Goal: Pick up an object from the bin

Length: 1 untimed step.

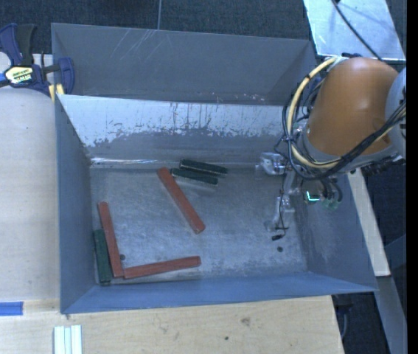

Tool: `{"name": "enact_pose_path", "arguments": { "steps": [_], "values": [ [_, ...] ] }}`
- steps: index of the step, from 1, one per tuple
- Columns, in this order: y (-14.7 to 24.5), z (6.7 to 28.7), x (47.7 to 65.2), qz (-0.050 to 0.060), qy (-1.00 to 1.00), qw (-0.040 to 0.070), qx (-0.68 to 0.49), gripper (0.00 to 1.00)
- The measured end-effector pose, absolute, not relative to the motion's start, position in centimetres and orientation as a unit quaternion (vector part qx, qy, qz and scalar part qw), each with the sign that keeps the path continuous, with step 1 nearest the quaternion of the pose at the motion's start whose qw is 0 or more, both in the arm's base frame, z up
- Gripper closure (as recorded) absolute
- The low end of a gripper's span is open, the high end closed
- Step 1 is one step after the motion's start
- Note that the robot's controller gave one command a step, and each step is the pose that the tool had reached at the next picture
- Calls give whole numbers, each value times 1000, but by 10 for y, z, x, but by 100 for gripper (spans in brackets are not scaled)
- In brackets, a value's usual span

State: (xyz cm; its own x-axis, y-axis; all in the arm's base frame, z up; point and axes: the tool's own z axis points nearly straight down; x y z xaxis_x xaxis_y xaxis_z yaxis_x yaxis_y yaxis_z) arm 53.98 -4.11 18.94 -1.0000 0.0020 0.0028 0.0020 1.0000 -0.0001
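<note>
Hanging tool (280, 226): is hovering at 3 o'clock in bin (194, 72); open or closed, cannot tell.
Brown bar (181, 200): is lying centrally.

One camera looks steeply down, slightly from one side, framing the whole bin (194, 65); the arm (352, 105) enters at right.

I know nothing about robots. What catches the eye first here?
The big orange dome on the arm, at the right, with its thin gripper hanging above bare floor on the bin's right side. Then a reddish-brown stick slanted mid-bin, and two more forming an L in the near-left corner beside a dark green stick.
</note>
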Motion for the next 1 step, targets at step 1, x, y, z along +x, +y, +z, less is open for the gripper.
{"name": "enact_pose_path", "arguments": {
  "steps": [1],
  "values": [
    [60, 163, 548, -2, -1000, 0, 32, 0]
  ]
}}
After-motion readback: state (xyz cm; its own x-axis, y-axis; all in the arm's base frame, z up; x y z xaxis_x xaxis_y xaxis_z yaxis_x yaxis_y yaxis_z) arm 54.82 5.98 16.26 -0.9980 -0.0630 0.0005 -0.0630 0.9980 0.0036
